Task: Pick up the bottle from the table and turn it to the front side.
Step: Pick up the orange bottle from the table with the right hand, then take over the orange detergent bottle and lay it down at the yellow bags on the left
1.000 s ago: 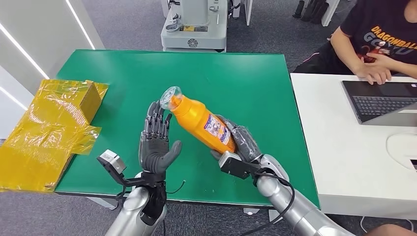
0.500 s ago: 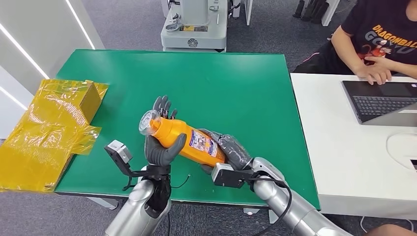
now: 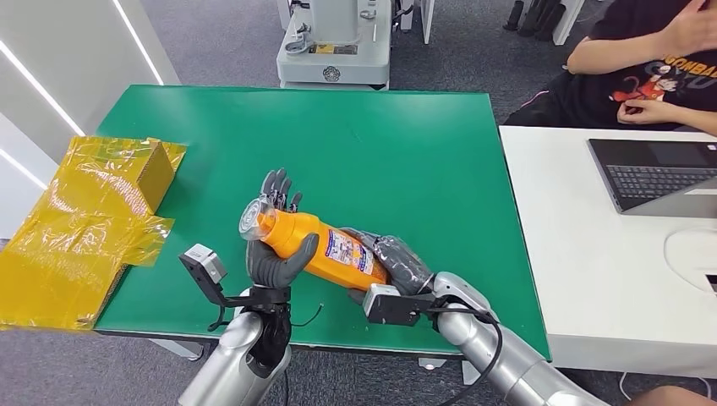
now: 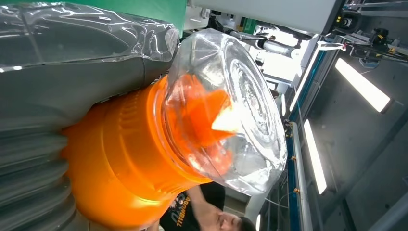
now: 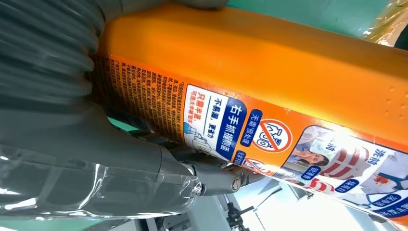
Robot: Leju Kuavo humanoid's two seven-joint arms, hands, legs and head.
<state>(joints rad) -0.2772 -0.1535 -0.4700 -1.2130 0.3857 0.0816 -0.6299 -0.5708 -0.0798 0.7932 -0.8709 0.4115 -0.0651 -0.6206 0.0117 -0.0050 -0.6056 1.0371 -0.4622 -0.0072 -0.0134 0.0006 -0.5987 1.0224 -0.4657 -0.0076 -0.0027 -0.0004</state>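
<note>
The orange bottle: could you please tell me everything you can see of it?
The orange bottle looks like opaque plastic, with a clear domed cap over an orange nozzle and a printed label carrying Chinese text and small pictures. It lies roughly level above the green table, cap toward the robot's left. The left hand is still open at its neck end, thumb across the front; the right hand holds its base end.

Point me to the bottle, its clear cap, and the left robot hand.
bottle (image 3: 325, 247): head view, on the orange body beside the label.
clear cap (image 4: 240, 110): left wrist view, on the transparent dome over the orange nozzle.
left robot hand (image 3: 277, 260): head view, on the grey palm under the bottle's neck.
</note>
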